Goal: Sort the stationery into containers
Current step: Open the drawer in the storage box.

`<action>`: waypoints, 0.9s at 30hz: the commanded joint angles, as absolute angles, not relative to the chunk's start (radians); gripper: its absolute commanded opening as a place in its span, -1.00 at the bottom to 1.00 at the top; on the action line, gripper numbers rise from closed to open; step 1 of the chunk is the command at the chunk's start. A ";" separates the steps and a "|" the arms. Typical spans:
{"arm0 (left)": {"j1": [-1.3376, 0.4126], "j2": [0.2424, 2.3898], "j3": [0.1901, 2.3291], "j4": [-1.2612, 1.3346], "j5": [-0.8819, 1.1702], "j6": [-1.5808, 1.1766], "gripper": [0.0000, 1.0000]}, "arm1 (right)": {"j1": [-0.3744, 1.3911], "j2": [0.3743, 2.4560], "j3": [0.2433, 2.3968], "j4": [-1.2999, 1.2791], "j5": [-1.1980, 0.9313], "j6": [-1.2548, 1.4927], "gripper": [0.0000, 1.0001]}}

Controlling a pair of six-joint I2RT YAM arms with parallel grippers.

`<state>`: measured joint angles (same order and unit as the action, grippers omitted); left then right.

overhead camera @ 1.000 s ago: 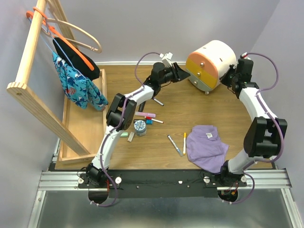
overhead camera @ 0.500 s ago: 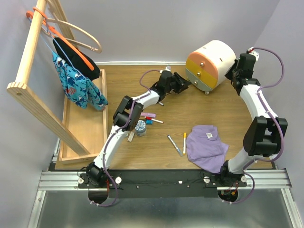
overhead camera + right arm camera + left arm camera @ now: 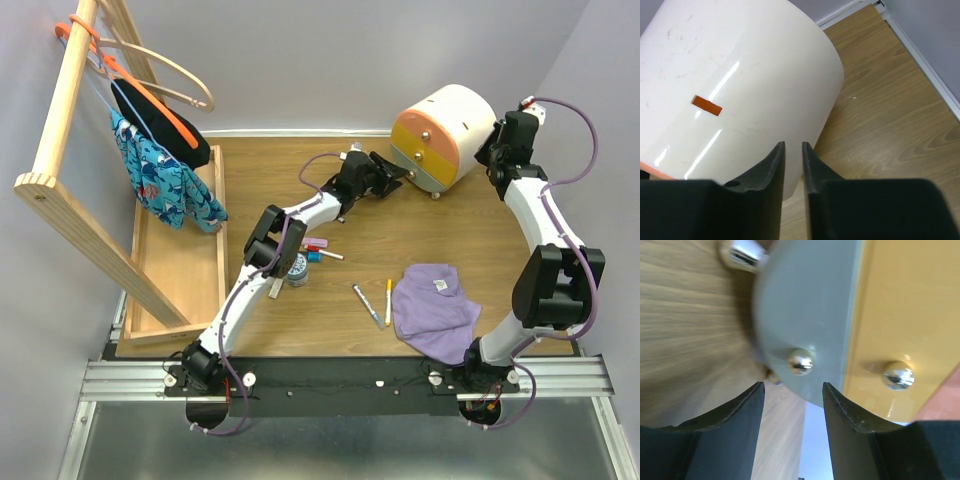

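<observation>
Your left tool [image 3: 395, 180] sits right at the face of the drawer unit [image 3: 450, 120], in the upper right of the overhead view. Its jaws are spread and hold nothing. In the left wrist view, a small shiny knob [image 3: 800, 361] lies dead ahead, just above the gap of the tool [image 3: 792, 387]. That knob sits on the pale bottom panel. The yellow drawer [image 3: 905, 315] and its own knob [image 3: 898, 375] lie off to the right of the frame, so you probably need to shift that way before closing, if yellow is the one you want. A drawer would likely slide out toward the lower left of the overhead view, back along this arm.

Your right tool [image 3: 497, 150] is behind the unit, on its right in the frame. Its jaws are parted only a crack, with nothing between them, and point at the white shell [image 3: 740, 90].

The stationery is well apart on the counter [image 3: 470, 230], in mid-frame: a pink bar [image 3: 312, 241], a round jar [image 3: 296, 267], a white pen [image 3: 367, 305] and a yellow pen [image 3: 388, 299].
</observation>
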<state>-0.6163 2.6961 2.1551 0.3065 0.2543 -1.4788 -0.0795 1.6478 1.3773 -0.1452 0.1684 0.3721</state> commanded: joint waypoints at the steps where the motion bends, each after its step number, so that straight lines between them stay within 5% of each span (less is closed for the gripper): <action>1: -0.638 2.726 2.212 0.344 0.218 -1.496 0.16 | -0.078 1.660 1.376 -0.112 0.183 0.361 -0.34; 27: -0.652 2.801 2.321 0.308 0.135 -1.473 0.04 | -0.078 1.697 1.408 -0.100 0.189 0.336 -0.28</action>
<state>-0.6426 2.7754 2.2723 0.3042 0.1886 -1.4830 -0.0795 1.6840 1.3811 -0.1257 0.1688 0.3473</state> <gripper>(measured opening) 0.530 0.360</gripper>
